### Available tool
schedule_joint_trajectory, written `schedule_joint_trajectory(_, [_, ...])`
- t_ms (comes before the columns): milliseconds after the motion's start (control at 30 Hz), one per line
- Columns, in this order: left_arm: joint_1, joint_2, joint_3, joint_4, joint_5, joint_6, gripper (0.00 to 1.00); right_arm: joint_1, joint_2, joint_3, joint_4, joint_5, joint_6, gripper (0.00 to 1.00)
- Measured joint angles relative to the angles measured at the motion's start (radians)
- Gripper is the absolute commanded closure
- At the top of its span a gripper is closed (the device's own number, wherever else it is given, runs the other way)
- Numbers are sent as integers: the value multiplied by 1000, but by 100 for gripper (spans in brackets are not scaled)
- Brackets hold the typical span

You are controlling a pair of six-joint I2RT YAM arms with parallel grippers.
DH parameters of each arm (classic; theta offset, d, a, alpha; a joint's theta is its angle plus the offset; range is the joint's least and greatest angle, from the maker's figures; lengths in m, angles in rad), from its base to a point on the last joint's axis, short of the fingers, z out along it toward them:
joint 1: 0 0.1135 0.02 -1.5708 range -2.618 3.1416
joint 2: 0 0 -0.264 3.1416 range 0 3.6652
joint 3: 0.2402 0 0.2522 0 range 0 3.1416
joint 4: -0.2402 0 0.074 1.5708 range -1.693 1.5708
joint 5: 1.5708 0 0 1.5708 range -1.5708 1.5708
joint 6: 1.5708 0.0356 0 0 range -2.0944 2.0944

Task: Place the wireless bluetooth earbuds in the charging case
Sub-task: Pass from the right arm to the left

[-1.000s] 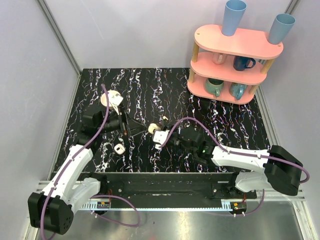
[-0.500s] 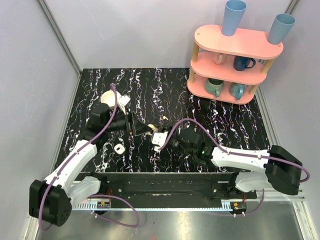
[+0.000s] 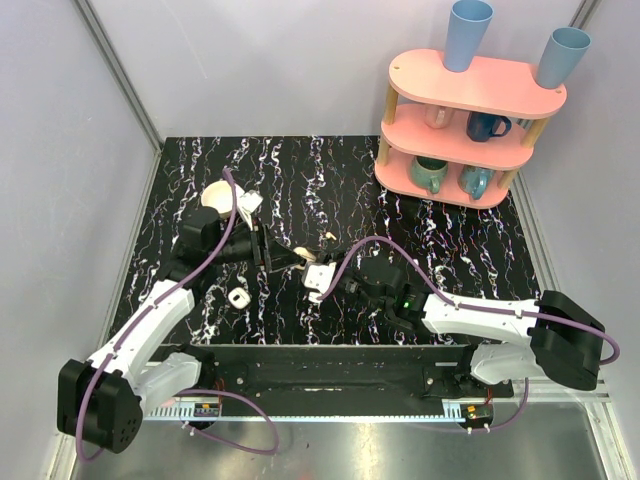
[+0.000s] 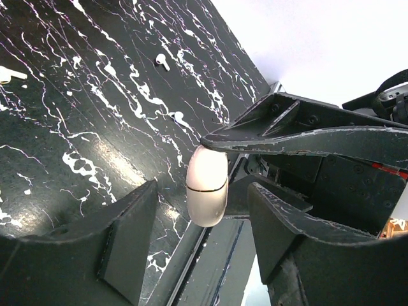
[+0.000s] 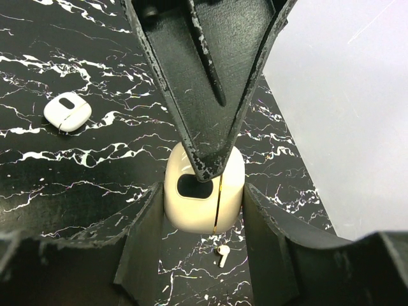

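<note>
A cream rounded-square charging case with a dark oval centre is closed and held off the table. My right gripper is shut on its two edges; in the top view the case sits at the gripper. My left gripper is open, one finger on each side of the case, with gaps on both sides. It meets the case from the left. One tiny white earbud lies on the table under the case, also seen in the top view. Two earbuds show in the left wrist view, one far off and one at the left edge.
A second white case lies on the black marbled table near the left arm, also in the right wrist view. A cream round piece lies at the back left. A pink shelf with mugs and blue cups stands at the back right.
My left gripper has moved right, towards the case in my right gripper, and its open fingers now straddle it. The right arm has barely moved.
</note>
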Motion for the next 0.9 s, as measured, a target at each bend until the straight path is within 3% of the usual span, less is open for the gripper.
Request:
schedule_joint_trajectory(167, [-8,0,0,-6,5,7,39,0,0,0,4,0,0,69])
schedule_joint_trajectory(400, [-12,0,0,-11,10,16,53,0,0,0,4,6,0,69])
schedule_joint_trajectory(633, [-21,0,0,-11,9,23,53,0,1,0,4,5,0,69])
schedule_joint_trajectory(900, [-31,16,0,-12,9,23,60,0,1,0,4,6,0,69])
